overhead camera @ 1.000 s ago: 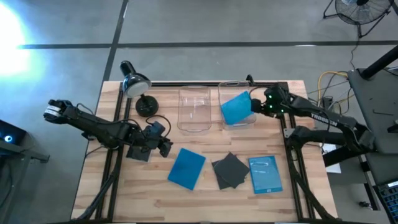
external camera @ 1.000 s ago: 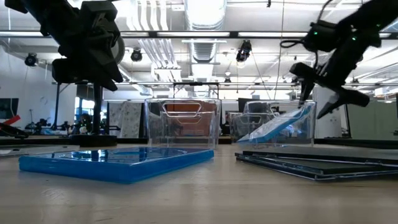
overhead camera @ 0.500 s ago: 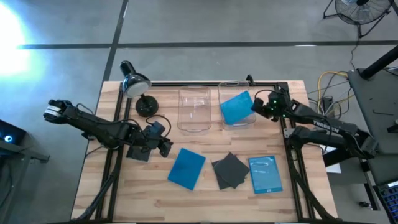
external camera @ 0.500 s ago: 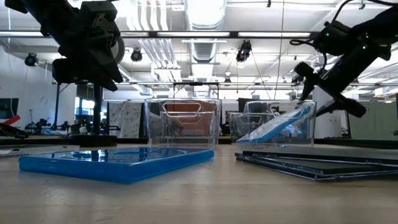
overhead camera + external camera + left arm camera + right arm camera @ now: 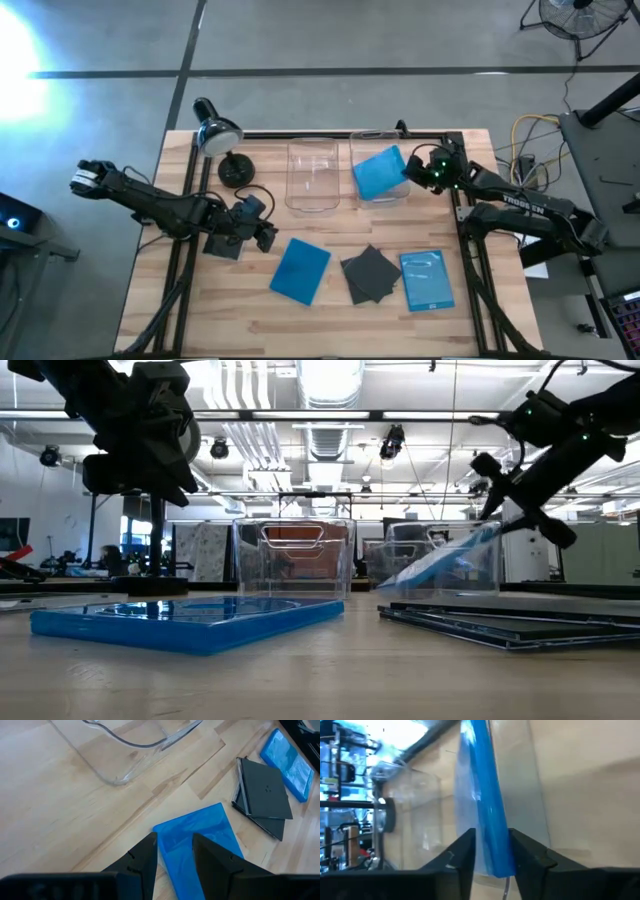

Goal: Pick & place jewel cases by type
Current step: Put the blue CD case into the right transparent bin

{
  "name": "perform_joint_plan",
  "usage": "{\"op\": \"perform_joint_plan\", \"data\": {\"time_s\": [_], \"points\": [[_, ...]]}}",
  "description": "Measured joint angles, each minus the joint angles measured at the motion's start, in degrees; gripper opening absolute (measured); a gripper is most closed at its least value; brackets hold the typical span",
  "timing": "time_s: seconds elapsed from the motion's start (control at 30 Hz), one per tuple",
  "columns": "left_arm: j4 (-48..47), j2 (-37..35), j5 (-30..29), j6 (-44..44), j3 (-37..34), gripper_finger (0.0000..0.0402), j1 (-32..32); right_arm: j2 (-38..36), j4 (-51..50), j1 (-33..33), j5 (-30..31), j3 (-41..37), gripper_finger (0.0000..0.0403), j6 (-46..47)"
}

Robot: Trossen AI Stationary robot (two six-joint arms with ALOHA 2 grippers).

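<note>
A bright blue jewel case (image 5: 377,172) stands tilted in the right clear bin (image 5: 384,197). My right gripper (image 5: 408,172) is shut on its raised edge at the bin's right wall. The left clear bin (image 5: 291,178) holds nothing. A second blue case (image 5: 300,270), two stacked dark cases (image 5: 368,272) and a third blue case (image 5: 427,280) lie flat on the table. My left gripper (image 5: 268,238) hovers just left of the second blue case (image 5: 200,845), slightly open and empty. My right gripper pinches the blue case's raised edge (image 5: 492,845) between its two fingers. The fingers come from the table's right side, slanting down. The case is tilted: its raised edge is at the bin's right wall (image 5: 492,532) and its lower edge is down inside the bin (image 5: 385,584).
A desk lamp (image 5: 218,135) with a round base (image 5: 237,170) stands at the far left of the table, beside the left bin. Bare wood shows along the near edge (image 5: 320,330) and at the left near corner.
My right gripper has stayed at the right bin's right wall and has tipped from pointing steeply down to a flatter slant. The blue case stays tilted in the bin.
</note>
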Motion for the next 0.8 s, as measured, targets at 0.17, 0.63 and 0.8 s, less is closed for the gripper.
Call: {"op": "perform_joint_plan", "data": {"time_s": [0.17, 0.63, 0.8], "points": [[0.00, 0.02, 0.00, -0.01, 0.00, 0.0105, 0.00, 0.07, -3.02, -0.14, 0.36, 3.97, 0.0041, -3.71], [0.02, 0.02, -0.76, 0.47, 0.00, 0.0105, 0.02, 6.21, -30.60, 0.44, -1.03, 26.40, 0.0035, -39.71], [0.02, 0.02, -0.83, 0.49, 0.00, 0.0105, 0.02, 15.67, -38.67, 0.79, -1.45, 36.59, 0.0035, -55.00]]}}
